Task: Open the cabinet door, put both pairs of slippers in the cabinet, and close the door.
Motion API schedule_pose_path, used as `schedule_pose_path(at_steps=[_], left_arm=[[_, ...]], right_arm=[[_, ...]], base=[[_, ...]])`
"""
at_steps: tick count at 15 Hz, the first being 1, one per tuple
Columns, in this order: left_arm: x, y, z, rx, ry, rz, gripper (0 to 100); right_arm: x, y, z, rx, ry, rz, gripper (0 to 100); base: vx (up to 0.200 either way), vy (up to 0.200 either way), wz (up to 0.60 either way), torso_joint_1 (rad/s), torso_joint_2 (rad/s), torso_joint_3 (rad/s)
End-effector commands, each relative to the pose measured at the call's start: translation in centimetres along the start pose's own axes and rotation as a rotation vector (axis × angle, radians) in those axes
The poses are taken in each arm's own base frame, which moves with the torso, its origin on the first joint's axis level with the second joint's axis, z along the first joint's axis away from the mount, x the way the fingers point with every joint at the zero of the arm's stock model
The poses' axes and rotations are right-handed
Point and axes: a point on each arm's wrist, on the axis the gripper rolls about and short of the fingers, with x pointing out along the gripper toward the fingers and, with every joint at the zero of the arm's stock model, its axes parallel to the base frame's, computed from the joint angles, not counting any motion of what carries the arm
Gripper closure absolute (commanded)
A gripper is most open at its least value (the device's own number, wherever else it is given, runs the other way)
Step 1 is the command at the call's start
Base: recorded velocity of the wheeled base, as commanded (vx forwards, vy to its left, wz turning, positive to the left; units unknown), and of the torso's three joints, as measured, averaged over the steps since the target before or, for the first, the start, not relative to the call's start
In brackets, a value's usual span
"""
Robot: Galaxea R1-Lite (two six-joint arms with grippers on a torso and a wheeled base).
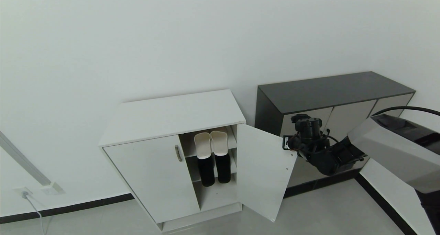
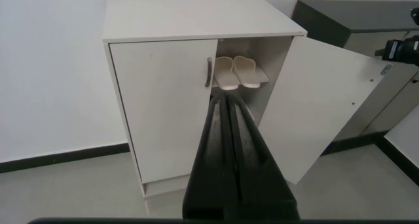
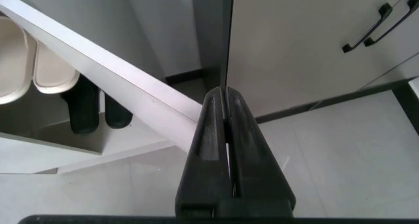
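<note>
With both pairs inside, the step in hand looks to be closing the door, which stands open at centre right of the head view. The right gripper, fingers pressed together on nothing, sits just beside the door's free edge and should push flat on the outer face, following the hinge arc leftward to the cabinet. At frame centre the white slippers lie on the upper shelf and the black slippers on the shelf directly below, while the left gripper is likewise pinched narrow and empty.

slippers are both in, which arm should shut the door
Right. The right gripper sits at the outer edge of the open door, likely ready to push; the left gripper hangs back, out in front of the cabinet.
</note>
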Motion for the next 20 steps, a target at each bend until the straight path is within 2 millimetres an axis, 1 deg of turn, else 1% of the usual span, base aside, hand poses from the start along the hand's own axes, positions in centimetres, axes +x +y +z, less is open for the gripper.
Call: schedule_pose_path(at_steps=[1,4,6,9,12,13,14,15,17,20], left_arm=[[0.0,0.0,0.0,-0.001,0.000,0.001,100],[0.0,0.0,0.0,-0.004,0.000,0.001,100],[0.0,0.0,0.0,-0.004,0.000,0.001,100],[0.0,0.0,0.0,-0.005,0.000,0.001,100],[0.0,0.0,0.0,-0.004,0.000,0.001,100],[0.0,0.0,0.0,-0.004,0.000,0.001,100],[0.0,0.0,0.0,-0.004,0.001,0.001,100],[0.0,0.0,0.0,-0.004,0.000,0.001,100],[0.0,0.0,0.0,-0.005,0.001,0.001,100],[0.0,0.0,0.0,-0.004,0.000,0.001,100]], right_arm=[[0.2,-0.1,-0.2,-0.001,0.005,-0.004,100],[0.1,-0.1,-0.2,-0.002,0.008,-0.004,100],[-0.3,0.3,-0.3,-0.007,0.012,0.004,100],[-2.5,2.3,-0.4,-0.029,0.025,0.055,100],[-6.4,5.9,-0.9,-0.068,0.032,0.154,100],[-7.6,6.8,-1.1,-0.077,0.032,0.186,100],[-8.3,7.3,-1.2,-0.081,0.029,0.203,100],[-10.0,8.4,-1.2,-0.092,0.025,0.245,100],[-11.2,8.8,-1.2,-0.103,0.018,0.270,100],[-11.7,8.5,-1.4,-0.152,0.014,0.270,100]], base=[[0.000,0.000,0.00,0.000,0.00,0.000],[0.000,0.000,0.00,0.000,0.00,0.000],[0.000,0.000,0.00,0.000,0.00,0.000],[0.000,0.000,0.00,0.000,0.00,0.000],[0.000,0.000,0.00,0.000,0.00,0.000],[0.000,0.000,0.00,0.000,0.00,0.000],[0.000,0.000,0.00,0.000,0.00,0.000],[0.000,0.000,0.00,0.000,0.00,0.000],[0.000,0.000,0.00,0.000,0.00,0.000],[0.000,0.000,0.00,0.000,0.00,0.000]])
